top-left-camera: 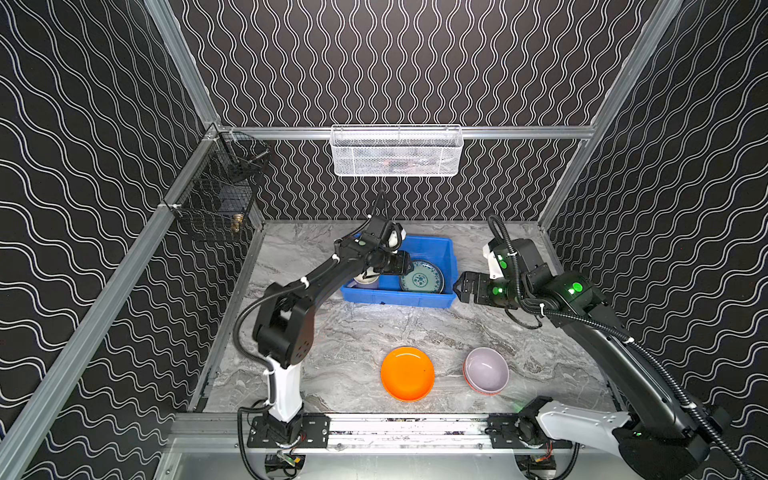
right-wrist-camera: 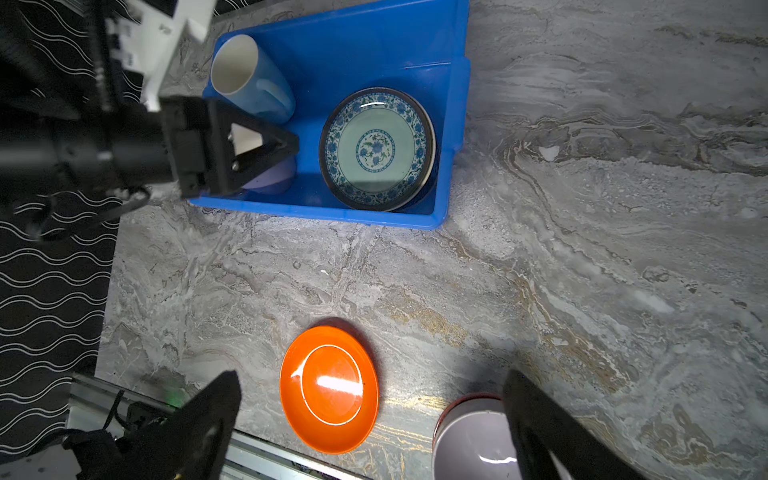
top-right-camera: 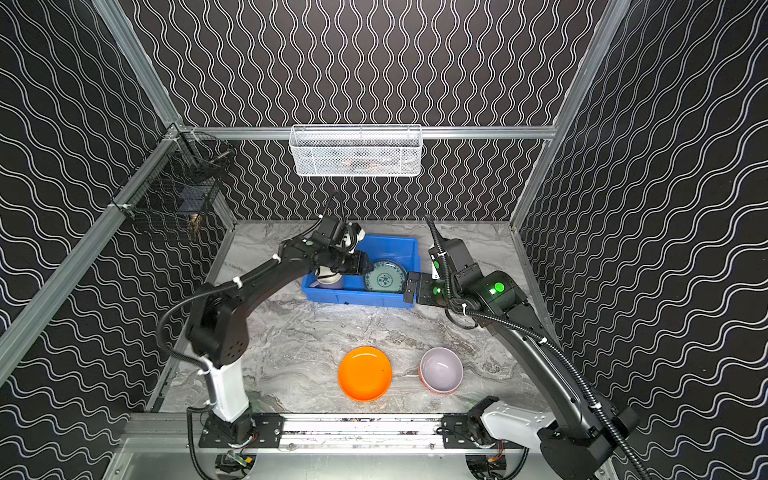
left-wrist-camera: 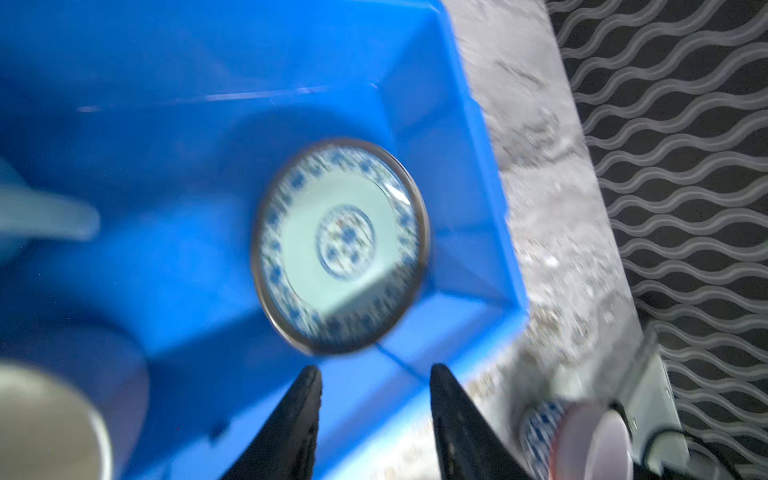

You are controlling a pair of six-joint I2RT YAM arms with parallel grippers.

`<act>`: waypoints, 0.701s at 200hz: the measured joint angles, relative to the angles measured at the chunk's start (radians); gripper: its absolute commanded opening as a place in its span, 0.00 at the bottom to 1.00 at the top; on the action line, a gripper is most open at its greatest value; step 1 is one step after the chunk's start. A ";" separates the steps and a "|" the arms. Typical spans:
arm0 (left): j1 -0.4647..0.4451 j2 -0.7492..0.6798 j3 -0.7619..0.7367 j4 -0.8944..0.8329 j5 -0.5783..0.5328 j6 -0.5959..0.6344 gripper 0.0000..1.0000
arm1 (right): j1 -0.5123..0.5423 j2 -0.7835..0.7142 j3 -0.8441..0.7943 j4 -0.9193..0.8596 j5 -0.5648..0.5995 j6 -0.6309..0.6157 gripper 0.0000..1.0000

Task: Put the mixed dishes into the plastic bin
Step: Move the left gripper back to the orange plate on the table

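Observation:
The blue plastic bin (top-left-camera: 395, 297) (top-right-camera: 357, 297) stands at the back of the marble table. In it are a teal-patterned plate (top-left-camera: 422, 277) (right-wrist-camera: 376, 147), a light blue mug (right-wrist-camera: 249, 79) standing upright, and a lavender mug (right-wrist-camera: 270, 180). My left gripper (top-left-camera: 405, 266) (left-wrist-camera: 374, 370) hovers open over the bin by the plate, nothing between its fingers. An orange plate (top-left-camera: 407, 374) (right-wrist-camera: 330, 388) and a lavender bowl (top-left-camera: 486, 370) (right-wrist-camera: 473, 440), nested in an orange-rimmed bowl, sit near the front edge. Beside the bin's right end, my right gripper (top-left-camera: 457, 286) (right-wrist-camera: 371, 374) is wide open and empty.
A white mesh basket (top-left-camera: 397, 151) hangs on the back wall and a black wire basket (top-left-camera: 216, 199) on the left wall. Patterned walls close in three sides. A metal rail (top-left-camera: 374, 428) carrying both arm bases runs along the front.

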 measured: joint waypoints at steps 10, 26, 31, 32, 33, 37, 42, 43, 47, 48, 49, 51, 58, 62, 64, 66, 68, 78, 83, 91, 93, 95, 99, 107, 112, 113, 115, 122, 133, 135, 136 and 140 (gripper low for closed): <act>-0.013 -0.077 -0.078 -0.013 -0.004 0.006 0.48 | 0.000 0.001 -0.003 0.002 -0.007 -0.004 0.99; -0.030 -0.214 -0.233 -0.034 -0.040 0.007 0.48 | 0.001 0.010 -0.008 0.007 -0.015 -0.023 0.99; -0.037 -0.257 -0.284 -0.042 -0.050 0.006 0.49 | 0.002 0.012 -0.010 0.011 -0.020 -0.024 0.99; -0.039 -0.262 -0.291 -0.044 -0.052 0.006 0.49 | 0.002 0.013 -0.011 0.012 -0.023 -0.026 0.99; -0.040 -0.269 -0.299 -0.046 -0.053 0.006 0.50 | 0.002 0.013 -0.011 0.012 -0.024 -0.026 0.99; -0.048 -0.307 -0.348 -0.050 -0.064 0.006 0.50 | 0.003 0.016 -0.014 0.015 -0.030 -0.029 0.99; -0.060 -0.345 -0.397 -0.056 -0.070 0.003 0.50 | 0.003 0.018 -0.019 0.019 -0.036 -0.029 0.99; -0.064 -0.357 -0.412 -0.058 -0.071 0.002 0.50 | 0.003 0.019 -0.019 0.019 -0.037 -0.030 0.99; -0.073 -0.388 -0.452 -0.064 -0.074 0.000 0.51 | 0.004 0.021 -0.022 0.019 -0.040 -0.034 0.99; -0.076 -0.394 -0.461 -0.066 -0.074 -0.002 0.51 | 0.004 0.022 -0.023 0.020 -0.042 -0.035 0.99; -0.080 -0.406 -0.476 -0.068 -0.075 -0.005 0.51 | 0.005 0.022 -0.023 0.020 -0.043 -0.035 0.99; -0.084 -0.416 -0.491 -0.070 -0.076 -0.008 0.52 | 0.005 0.023 -0.024 0.020 -0.047 -0.037 0.99; -0.105 -0.468 -0.565 -0.077 -0.075 -0.030 0.52 | 0.007 0.029 -0.027 0.023 -0.058 -0.046 0.99; -0.115 -0.492 -0.603 -0.074 -0.074 -0.037 0.53 | 0.008 0.032 -0.028 0.026 -0.064 -0.047 0.99; -0.120 -0.506 -0.625 -0.072 -0.076 -0.045 0.53 | 0.008 0.034 -0.028 0.028 -0.067 -0.047 0.99; -0.124 -0.520 -0.646 -0.073 -0.076 -0.051 0.53 | 0.008 0.036 -0.029 0.030 -0.069 -0.047 0.99; -0.127 -0.529 -0.661 -0.074 -0.077 -0.057 0.53 | 0.008 0.037 -0.029 0.031 -0.072 -0.047 0.99; -0.152 -0.582 -0.748 -0.075 -0.081 -0.098 0.53 | 0.010 0.045 -0.030 0.039 -0.091 -0.052 0.99; -0.166 -0.598 -0.779 -0.072 -0.082 -0.117 0.53 | 0.011 0.048 -0.030 0.042 -0.096 -0.054 0.99; -0.194 -0.620 -0.823 -0.060 -0.082 -0.142 0.53 | 0.013 0.053 -0.030 0.046 -0.106 -0.055 0.99; -0.202 -0.624 -0.834 -0.058 -0.081 -0.151 0.53 | 0.013 0.053 -0.030 0.047 -0.109 -0.056 0.99; -0.211 -0.628 -0.843 -0.054 -0.081 -0.158 0.53 | 0.014 0.054 -0.030 0.048 -0.112 -0.058 0.99; -0.225 -0.634 -0.857 -0.046 -0.082 -0.171 0.53 | 0.015 0.055 -0.030 0.049 -0.116 -0.059 0.99; -0.250 -0.639 -0.880 -0.029 -0.083 -0.195 0.52 | 0.018 0.055 -0.030 0.051 -0.122 -0.062 0.99; -0.262 -0.639 -0.893 -0.018 -0.084 -0.208 0.52 | 0.020 0.055 -0.030 0.052 -0.125 -0.064 0.99; -0.263 -0.639 -0.895 -0.017 -0.084 -0.210 0.52 | 0.021 0.055 -0.030 0.052 -0.126 -0.065 0.99; -0.267 -0.638 -0.900 -0.012 -0.086 -0.215 0.52 | 0.021 0.055 -0.030 0.053 -0.128 -0.068 0.99; -0.281 -0.635 -0.914 0.003 -0.100 -0.234 0.52 | 0.022 0.052 -0.033 0.056 -0.137 -0.073 0.99; -0.297 -0.628 -0.933 0.031 -0.114 -0.257 0.52 | 0.022 0.045 -0.040 0.055 -0.138 -0.072 0.99; -0.298 -0.627 -0.935 0.034 -0.115 -0.259 0.52 | 0.022 0.044 -0.041 0.055 -0.139 -0.072 0.99; -0.300 -0.626 -0.937 0.037 -0.116 -0.260 0.52 | 0.023 0.043 -0.042 0.055 -0.139 -0.072 0.99; -0.305 -0.622 -0.942 0.046 -0.118 -0.266 0.52 | 0.023 0.040 -0.044 0.055 -0.139 -0.072 0.99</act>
